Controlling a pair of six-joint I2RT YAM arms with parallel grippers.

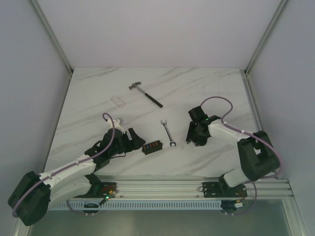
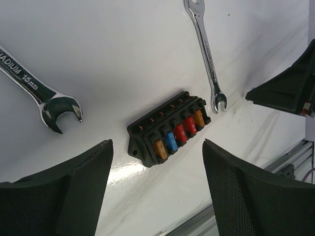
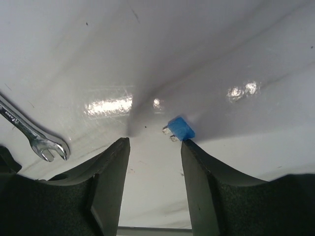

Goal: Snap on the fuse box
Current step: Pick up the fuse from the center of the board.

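Blue fuse (image 3: pixel 179 128) mid-frame lies beside the open, empty right gripper (image 3: pixel 153 145); closing could flick it. Left gripper (image 1: pixel 135 140) gapes empty too.

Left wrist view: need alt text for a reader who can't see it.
A small black fuse box with orange, blue and red fuses lies on the white table, ungripped, just beyond the open left hand, whose two dark fingers frame the foreground. Two silver wrenches lie farther off: a large wrench at left, a slim wrench at top.
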